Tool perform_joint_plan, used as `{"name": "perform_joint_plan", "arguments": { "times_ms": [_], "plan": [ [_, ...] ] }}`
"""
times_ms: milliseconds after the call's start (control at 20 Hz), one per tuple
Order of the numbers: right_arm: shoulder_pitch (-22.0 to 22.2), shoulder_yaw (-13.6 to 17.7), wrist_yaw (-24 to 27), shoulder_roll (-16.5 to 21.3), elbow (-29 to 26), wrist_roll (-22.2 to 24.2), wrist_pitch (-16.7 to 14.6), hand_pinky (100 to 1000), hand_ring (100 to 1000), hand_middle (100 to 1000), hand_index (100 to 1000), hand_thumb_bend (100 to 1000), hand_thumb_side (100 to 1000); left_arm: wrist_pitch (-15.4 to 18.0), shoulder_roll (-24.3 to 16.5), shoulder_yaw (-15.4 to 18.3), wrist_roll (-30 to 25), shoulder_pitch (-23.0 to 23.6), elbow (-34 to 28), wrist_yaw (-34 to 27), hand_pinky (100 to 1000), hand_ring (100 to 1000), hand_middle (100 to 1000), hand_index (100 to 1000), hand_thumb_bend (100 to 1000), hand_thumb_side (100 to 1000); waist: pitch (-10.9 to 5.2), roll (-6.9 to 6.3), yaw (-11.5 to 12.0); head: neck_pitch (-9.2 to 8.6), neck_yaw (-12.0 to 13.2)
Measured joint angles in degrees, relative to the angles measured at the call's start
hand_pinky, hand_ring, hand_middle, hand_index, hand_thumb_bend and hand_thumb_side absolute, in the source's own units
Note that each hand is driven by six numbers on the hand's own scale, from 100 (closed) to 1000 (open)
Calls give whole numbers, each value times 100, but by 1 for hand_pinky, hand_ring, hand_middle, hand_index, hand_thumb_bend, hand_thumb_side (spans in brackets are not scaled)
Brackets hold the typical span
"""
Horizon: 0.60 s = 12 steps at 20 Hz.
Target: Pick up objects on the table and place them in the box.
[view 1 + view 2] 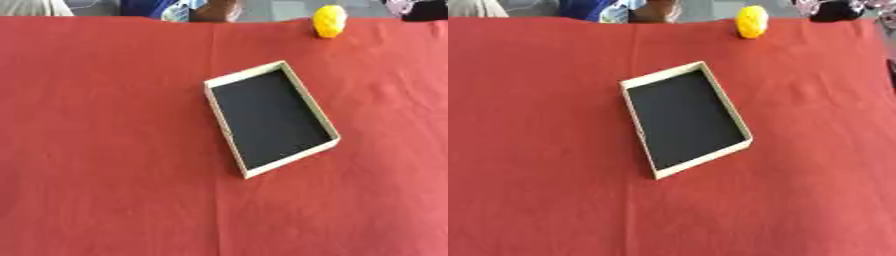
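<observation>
Across the lower part of the frame, only red tablecloth (pixel 105 200), faint creases running up it. Mid-frame, slightly right of centre in the left eye view, sits the box (pixel 226 132): shallow rectangular tray, pale tan walls, black floor, turned askew so its long sides run from lower right up toward upper left, near short end at lower centre. Nothing lies inside it. Further up, near the far edge of the cloth at upper right, a yellow object (pixel 329 21), rounded, slightly oval, standing well apart from the box; its exact kind cannot be made out. Beyond the cloth's far edge, blurred shapes along the top of the frame, white, blue and dark patches. Neither robot hand shows in either view, so whether each is released, clenched or grasping anything cannot be told.
</observation>
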<state>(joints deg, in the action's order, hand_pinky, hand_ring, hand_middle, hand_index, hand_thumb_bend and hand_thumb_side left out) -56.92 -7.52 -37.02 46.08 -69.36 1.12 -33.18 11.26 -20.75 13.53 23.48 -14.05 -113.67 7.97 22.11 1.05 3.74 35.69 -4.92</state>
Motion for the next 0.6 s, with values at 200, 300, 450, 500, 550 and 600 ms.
{"name": "perform_joint_plan", "arguments": {
  "times_ms": [200,300,450,500,550,600],
  "plan": [
    [222,-548,876,142,-1019,449,-113,760,708,492,615,100,100,-8,-42,-55,-27,-40,0,-7,881,847,673,795,100,674,-79,16,-63,102,25],
    [253,-784,1190,145,-1363,675,-133,771,712,491,616,100,100,-5,-44,-67,-45,-51,0,-22,881,847,674,795,100,674,-104,9,-90,149,31],
    [253,-1081,1506,101,-1722,994,-158,774,712,490,616,100,100,-11,-45,-100,-71,-59,0,-47,881,847,674,795,100,674,-153,-11,-141,207,53],
    [251,-1161,1574,67,-1810,1079,-168,776,714,491,617,100,100,-11,-46,-103,-79,-61,0,-50,881,847,674,796,100,673,-164,-21,-153,212,62],
    [249,-1229,1627,29,-1881,1151,-182,777,716,492,618,100,100,-10,-46,-115,-85,-65,0,-55,881,847,674,796,100,673,-170,-25,-168,230,73],
    [249,-1289,1660,-11,-1928,1214,-199,779,719,492,619,100,100,-5,-46,-131,-94,-68,0,-63,881,847,674,796,100,673,-172,-25,-182,248,77]
  ]
}}
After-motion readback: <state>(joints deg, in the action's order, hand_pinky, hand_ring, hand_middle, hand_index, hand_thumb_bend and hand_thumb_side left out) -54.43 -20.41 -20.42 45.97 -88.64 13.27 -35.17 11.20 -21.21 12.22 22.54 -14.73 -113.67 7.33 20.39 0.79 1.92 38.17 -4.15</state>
